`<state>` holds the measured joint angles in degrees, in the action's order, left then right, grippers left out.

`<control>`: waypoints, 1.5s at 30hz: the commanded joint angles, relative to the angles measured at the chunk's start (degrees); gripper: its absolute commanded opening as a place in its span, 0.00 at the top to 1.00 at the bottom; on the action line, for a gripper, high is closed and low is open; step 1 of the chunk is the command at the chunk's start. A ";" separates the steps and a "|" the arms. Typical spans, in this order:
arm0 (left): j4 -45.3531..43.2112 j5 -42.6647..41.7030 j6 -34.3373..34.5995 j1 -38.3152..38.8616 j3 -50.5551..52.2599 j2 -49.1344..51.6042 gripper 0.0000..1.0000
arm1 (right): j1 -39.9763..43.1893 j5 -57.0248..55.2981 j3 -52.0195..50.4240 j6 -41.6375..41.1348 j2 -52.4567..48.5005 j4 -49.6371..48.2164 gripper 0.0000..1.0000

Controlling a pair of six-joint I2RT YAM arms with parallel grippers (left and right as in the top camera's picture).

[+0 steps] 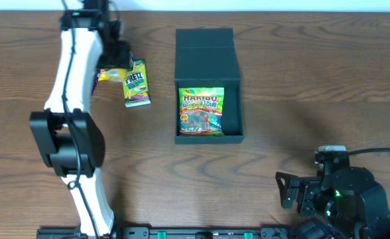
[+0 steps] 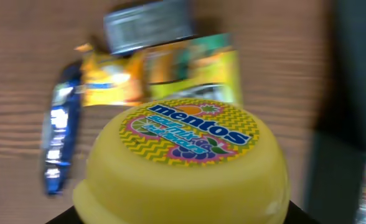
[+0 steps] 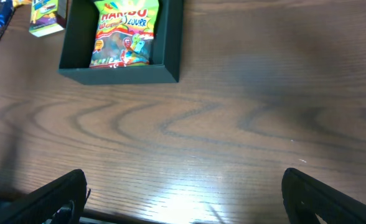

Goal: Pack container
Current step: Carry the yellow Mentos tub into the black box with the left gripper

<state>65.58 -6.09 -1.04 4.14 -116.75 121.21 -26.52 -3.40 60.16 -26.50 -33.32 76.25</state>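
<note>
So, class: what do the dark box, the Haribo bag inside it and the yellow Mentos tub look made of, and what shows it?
Box: likely cardboard, matte; dull flat walls, folded flap.
Haribo bag: plastic film, seemingly glossy; thin printed pouch.
Mentos tub: probably moulded plastic, smooth; rounded rim, sheen.

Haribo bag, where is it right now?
In the overhead view the Haribo bag lies inside the open container, in its left side, mid-table, to the right of the green snack box.
</note>
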 commanded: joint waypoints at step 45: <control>-2.36 1.77 40.48 40.81 1.09 6.95 0.94 | 0.26 -0.20 0.52 0.63 0.04 0.07 0.01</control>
<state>62.85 -5.15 38.79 44.66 -116.16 128.20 -26.52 -3.40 60.16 -26.50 -33.32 76.25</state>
